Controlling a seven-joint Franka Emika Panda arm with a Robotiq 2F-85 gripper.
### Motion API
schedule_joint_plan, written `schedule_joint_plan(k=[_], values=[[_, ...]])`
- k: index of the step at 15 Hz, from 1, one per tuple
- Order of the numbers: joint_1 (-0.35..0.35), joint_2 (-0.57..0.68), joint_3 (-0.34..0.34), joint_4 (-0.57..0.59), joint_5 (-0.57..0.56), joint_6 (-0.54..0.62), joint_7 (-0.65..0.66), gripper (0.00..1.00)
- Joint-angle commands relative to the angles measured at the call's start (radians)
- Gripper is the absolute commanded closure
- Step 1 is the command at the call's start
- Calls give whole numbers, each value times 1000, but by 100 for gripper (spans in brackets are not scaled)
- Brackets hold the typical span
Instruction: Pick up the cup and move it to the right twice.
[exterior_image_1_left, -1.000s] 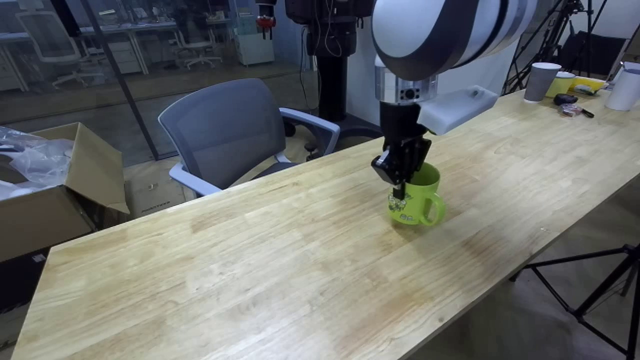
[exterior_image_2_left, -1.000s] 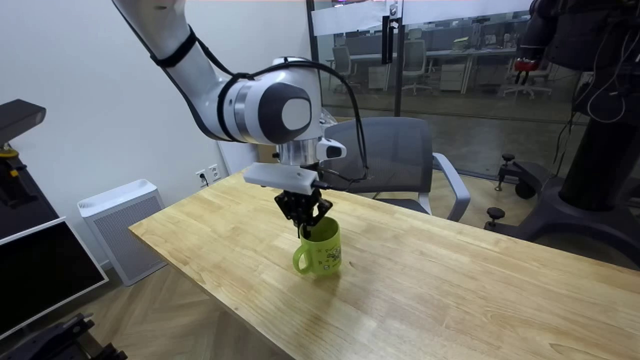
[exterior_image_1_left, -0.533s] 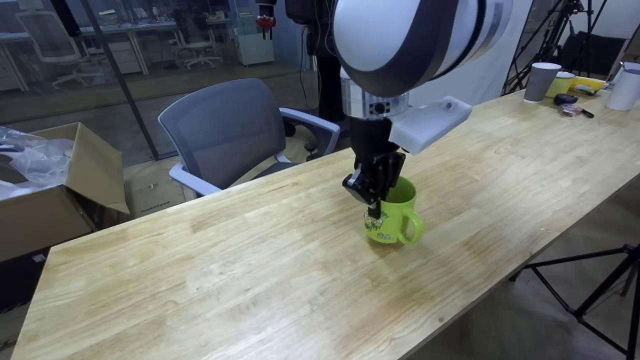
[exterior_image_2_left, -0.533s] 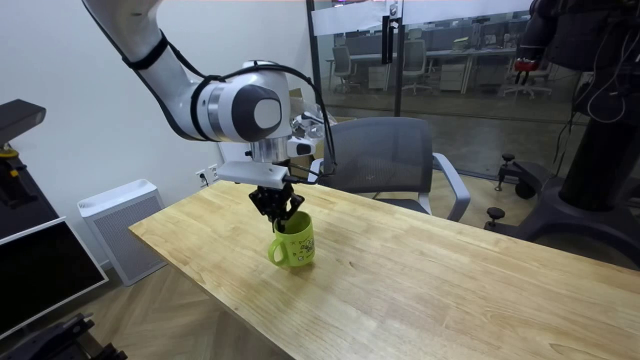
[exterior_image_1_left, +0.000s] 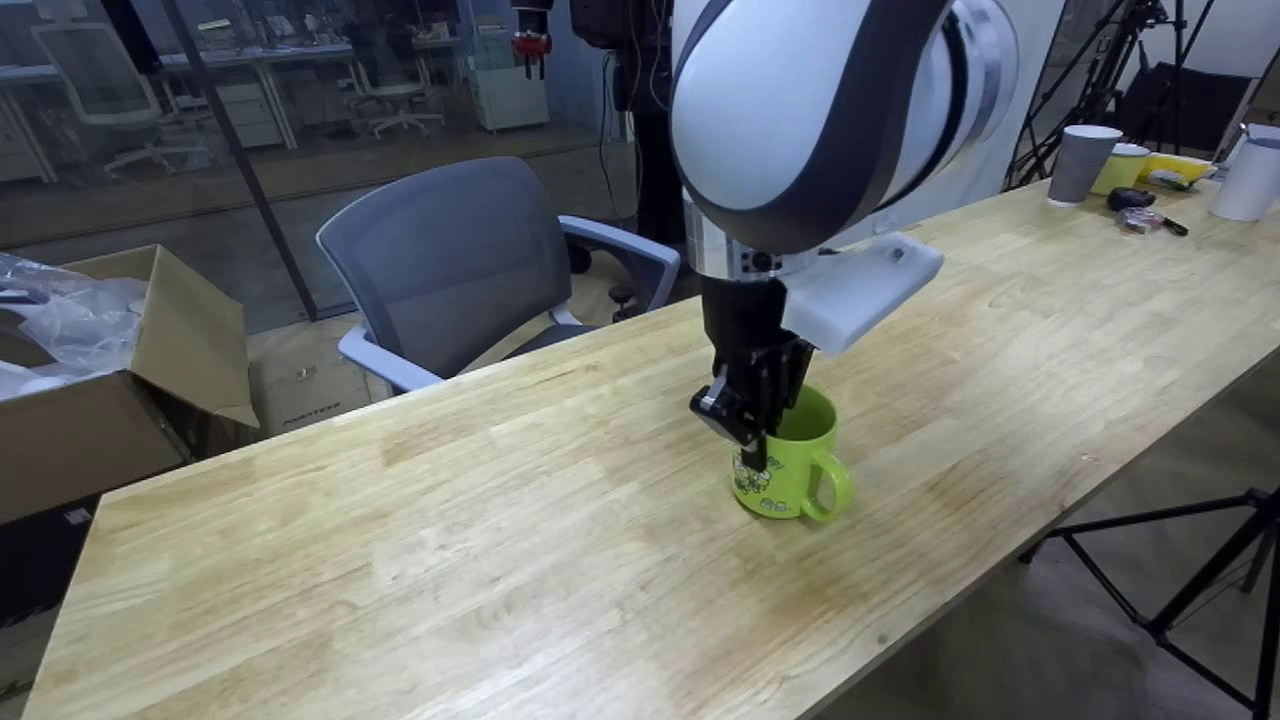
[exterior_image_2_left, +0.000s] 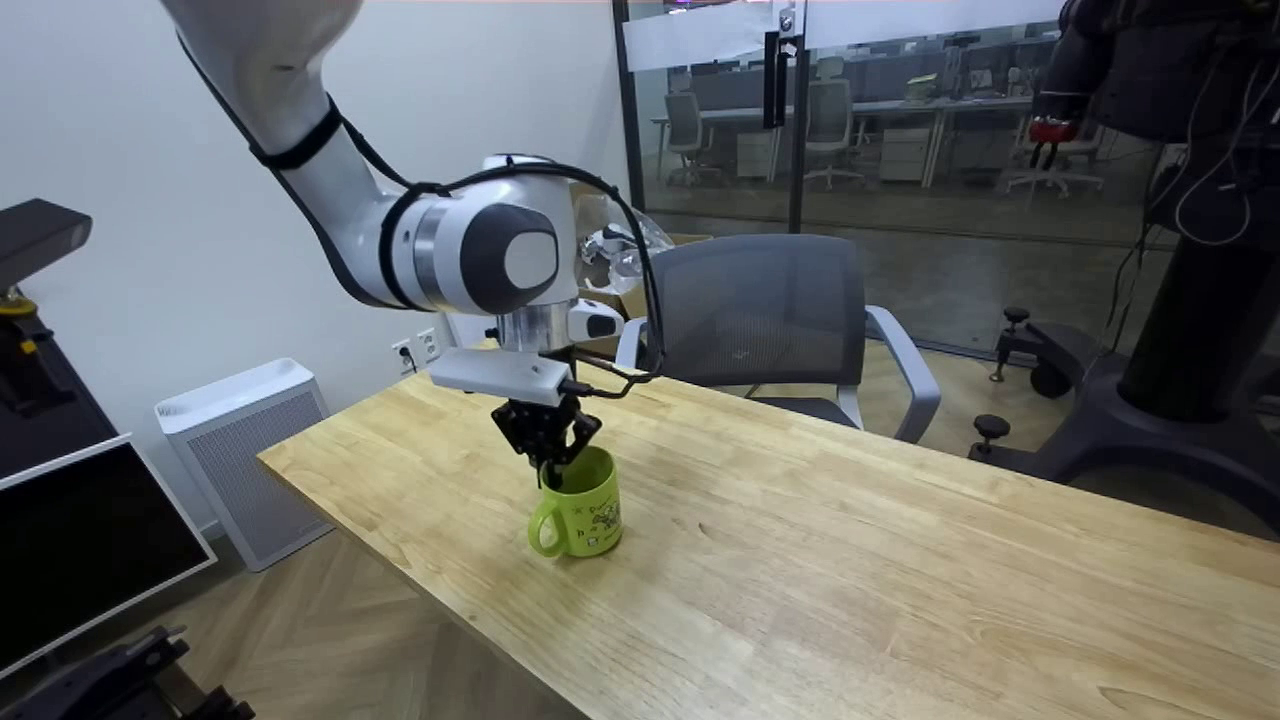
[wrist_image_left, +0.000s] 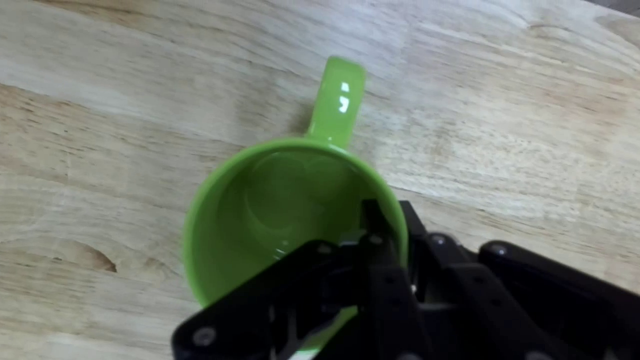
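Note:
The lime-green cup (exterior_image_1_left: 795, 490) stands upright in both exterior views (exterior_image_2_left: 592, 522), with a loop handle and dark drawings on its side. My gripper (exterior_image_1_left: 765, 460) is shut on the cup's wall at the rim, one finger inside and one outside. This shows also in an exterior view (exterior_image_2_left: 552, 476). In the wrist view the cup (wrist_image_left: 235, 215) is seen from above, its handle pointing up the picture. The fingertips (wrist_image_left: 391, 212) pinch the rim on its right side. The cup's base is on or very close to the table; I cannot tell which.
The wooden table (exterior_image_1_left: 450, 560) has its near edge beyond the cup's handle side. A grey chair (exterior_image_1_left: 460, 260) stands against the long side. A grey tumbler (exterior_image_1_left: 1083, 165), a yellow-green container (exterior_image_1_left: 1122, 170), a yellow bowl (exterior_image_1_left: 1180, 168) and a whitish container (exterior_image_1_left: 1248, 185) stand at the far end.
My gripper and the cup moved left in both exterior views over the first half second. Since then they have come down toward the table. The grip on the rim is unchanged.

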Motion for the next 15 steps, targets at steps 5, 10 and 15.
schedule_joint_plan(k=[5,10,15], values=[[8,1,-23,7,-24,-21,54,64],[8,6,-44,15,-32,-36,81,32],[14,-3,-61,23,-48,-68,100,1]])
